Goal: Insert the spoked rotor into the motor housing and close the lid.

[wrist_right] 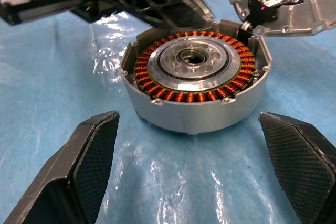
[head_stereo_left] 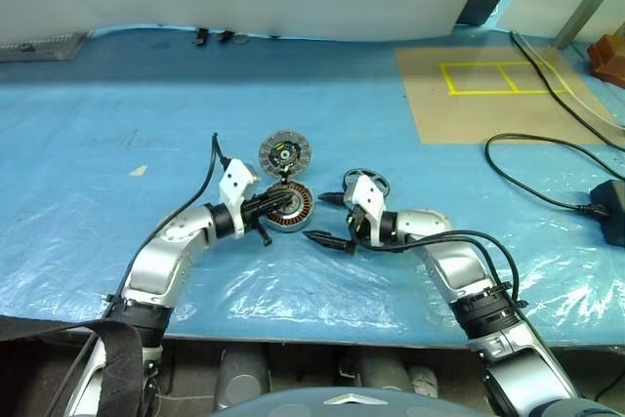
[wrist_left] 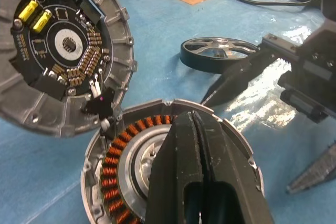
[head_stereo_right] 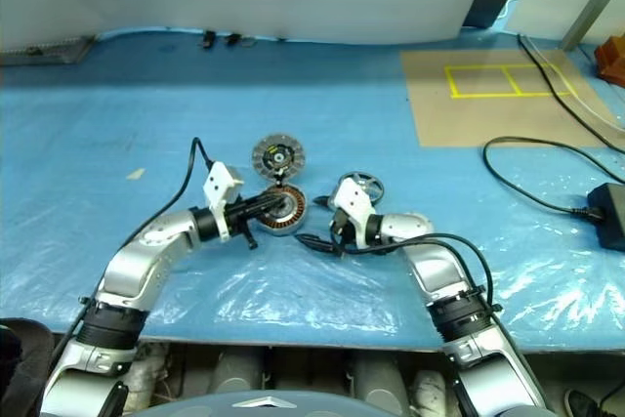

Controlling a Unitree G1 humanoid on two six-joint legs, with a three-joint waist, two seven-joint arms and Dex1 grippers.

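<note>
the short round silver-grey motor housing (wrist_right: 195, 85) sits on the blue plastic-covered counter (head_stereo_left: 117, 173), its ring of copper-coloured windings bare around a silver metal hub. the round grey lid (wrist_left: 58, 51) is swung open on its joint at the housing's far edge, its inner face up, with the green-black board and radial segments in plain sight. the small silvery spoked rotor (wrist_left: 219, 53) with its dark rim lies flat on the counter just beside the housing, on the robot's right, touched by neither gripper.

so nothing of the task looks done yet: the rotor has to be picked up, lowered onto the hub inside the windings, and the lid folded down.

the left gripper (wrist_left: 194, 145) has its two black fingers pressed together on nothing, their tips over the housing's middle. the right gripper (wrist_right: 191, 150) stands wide open, facing the housing with the rotor close behind it.

whether the left fingertips actually rest on the housing is hard to tell. the lid's outer face is hidden, and the lid is cut off at the edge of both wrist views.
</note>
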